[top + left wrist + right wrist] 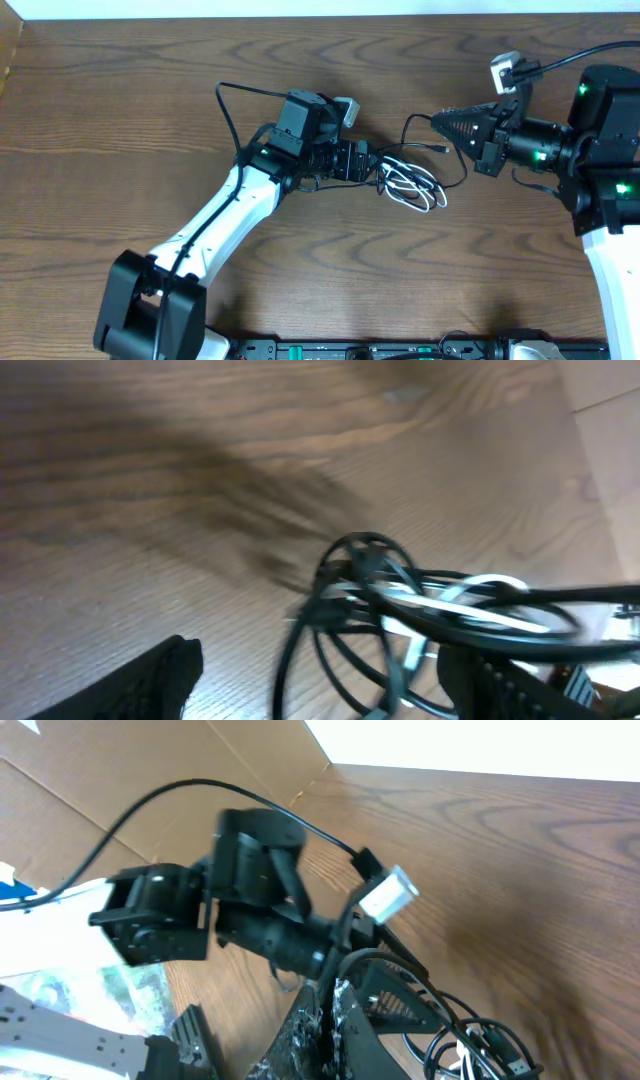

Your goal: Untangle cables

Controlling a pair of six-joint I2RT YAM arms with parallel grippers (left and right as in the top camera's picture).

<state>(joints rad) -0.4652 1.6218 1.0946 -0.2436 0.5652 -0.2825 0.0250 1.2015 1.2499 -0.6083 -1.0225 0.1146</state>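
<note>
Cables [412,185] heaped loosely between both grippers; left gripper [378,168] spread wide at the heap's edge; right gripper [437,120] closed beside a black strand, hold uncertain; risk: a hard pull cinches loops into knots.

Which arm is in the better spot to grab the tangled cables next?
Probably left. The left gripper sits open right against the cables, with loops showing between its fingers. The right gripper looks shut and sits farther from them.
</note>
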